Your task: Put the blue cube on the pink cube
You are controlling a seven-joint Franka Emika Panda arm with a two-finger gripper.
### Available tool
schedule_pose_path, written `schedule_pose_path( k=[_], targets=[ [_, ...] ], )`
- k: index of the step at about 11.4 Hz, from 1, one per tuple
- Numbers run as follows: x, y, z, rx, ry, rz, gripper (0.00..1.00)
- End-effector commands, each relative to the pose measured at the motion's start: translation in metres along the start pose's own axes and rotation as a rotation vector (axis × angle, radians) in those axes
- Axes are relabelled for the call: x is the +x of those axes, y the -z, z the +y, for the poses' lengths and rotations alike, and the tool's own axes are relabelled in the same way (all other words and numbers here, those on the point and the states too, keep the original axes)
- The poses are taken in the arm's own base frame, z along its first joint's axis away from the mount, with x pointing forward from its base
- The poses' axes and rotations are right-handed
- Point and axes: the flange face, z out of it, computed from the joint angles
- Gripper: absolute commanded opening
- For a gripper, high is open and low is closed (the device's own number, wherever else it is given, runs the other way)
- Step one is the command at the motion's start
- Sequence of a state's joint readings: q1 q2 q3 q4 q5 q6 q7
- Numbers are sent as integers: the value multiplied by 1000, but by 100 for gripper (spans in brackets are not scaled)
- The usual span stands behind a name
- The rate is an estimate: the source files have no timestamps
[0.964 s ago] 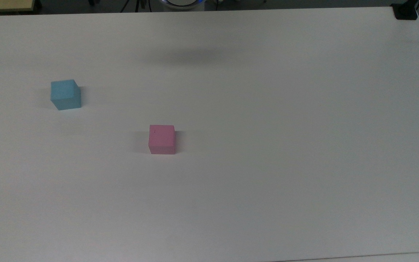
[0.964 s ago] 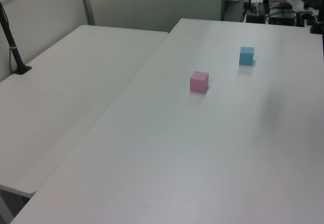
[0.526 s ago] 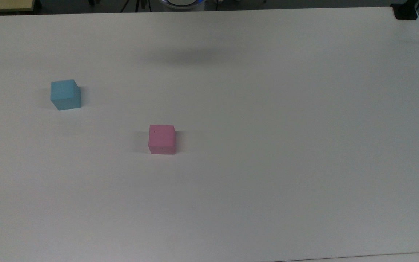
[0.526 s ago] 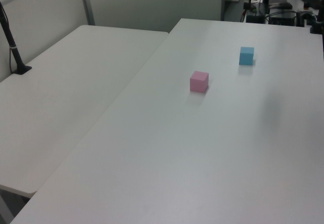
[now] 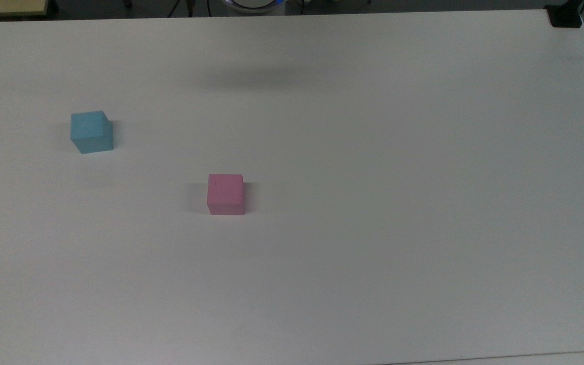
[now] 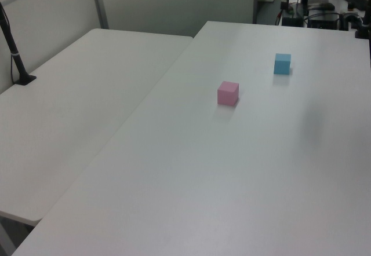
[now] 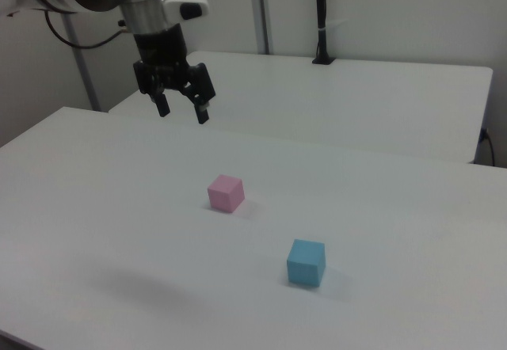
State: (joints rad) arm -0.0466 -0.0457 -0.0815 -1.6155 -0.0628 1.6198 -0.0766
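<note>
Item 1, blue cube (image 5: 91, 132): small, matte, sky-blue, sitting flat on the white desk (image 5: 373, 203). In the top view it is lying toward the top view's left, up and to the left of the pink cube. In the right view it is sitting nearer the camera, to the right view's lower right of the pink cube. Nothing is touching it.

Item 2, pink cube (image 5: 226, 194): small, matte, pink, carrying a tiny dark mark near one edge of its top face. It is resting on the desk, well apart from the blue cube, with its top face bare.

Item 3, claw (image 7: 181, 111): hanging in the air high above the desk at the right view's upper left, fingers pointing down and spread apart. It is holding nothing and is standing well apart from both cubes. A soft shadow (image 5: 261, 78) is falling on the desk far from either cube.

Item 4, second desk (image 6: 69, 111): white, adjoining the first and carrying a black pole mount.

Task standing: nothing is done as yet. The blue cube is not yet grasped, lifted or stacked. Judging by the layout, everything is remaining: bringing the claw over the blue cube, lowering it, closing on the cube, carrying it across to the pink cube, setting it squarely on top and releasing.
</note>
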Motion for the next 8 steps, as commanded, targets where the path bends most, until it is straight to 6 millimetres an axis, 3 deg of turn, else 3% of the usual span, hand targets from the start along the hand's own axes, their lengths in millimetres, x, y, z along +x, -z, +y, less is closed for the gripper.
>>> schedule_pose_path(
  k=[1, 3, 4, 8],
  targets=[
    [-9, -20, 62, -20, 320, -62, 100],
    [-7, -45, 101, -9, 414, -97, 100],
    [-3, -71, 117, -1, 389, -119, 100],
    [7, -183, 147, -41, 351, -28, 100]
  ],
)
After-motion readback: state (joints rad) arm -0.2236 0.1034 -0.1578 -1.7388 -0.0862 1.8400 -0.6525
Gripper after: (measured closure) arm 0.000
